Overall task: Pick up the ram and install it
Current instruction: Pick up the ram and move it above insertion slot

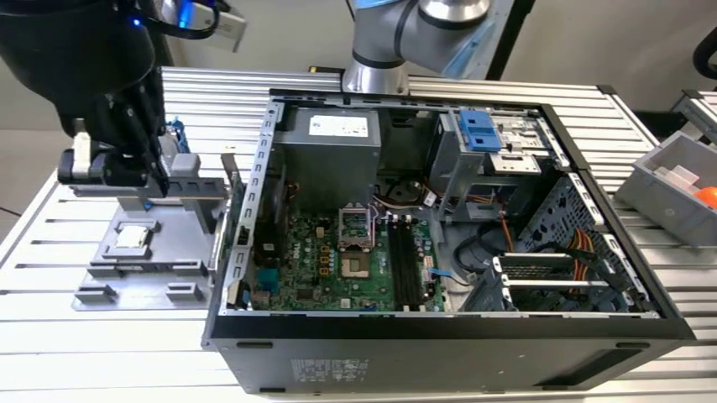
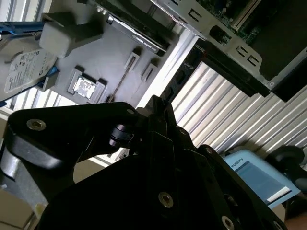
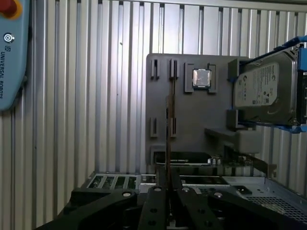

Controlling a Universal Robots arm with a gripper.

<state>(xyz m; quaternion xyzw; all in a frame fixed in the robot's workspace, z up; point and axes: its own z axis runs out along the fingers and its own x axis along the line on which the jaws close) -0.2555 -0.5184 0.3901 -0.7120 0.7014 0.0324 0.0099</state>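
Note:
The ram (image 3: 169,139) appears edge-on as a thin brownish strip running out from between my fingertips. My gripper (image 3: 168,191) is shut on it, above the grey parts tray (image 3: 192,115). In the exterior view the gripper (image 1: 148,183) hangs over that tray (image 1: 134,269), on the exterior view's left of the open computer case (image 1: 448,327). The black motherboard slots (image 1: 405,260) lie in the middle of the case. In the second wrist view the fingers (image 2: 158,103) are pressed together over the tray.
The tray also carries a small square silver chip (image 3: 202,78), a silver hard drive in a blue frame (image 3: 264,93) and a dark card (image 3: 180,158) near the case wall. A grey bin (image 1: 672,180) stands at the exterior view's right. A light-blue pendant (image 3: 12,52) lies on the slatted table.

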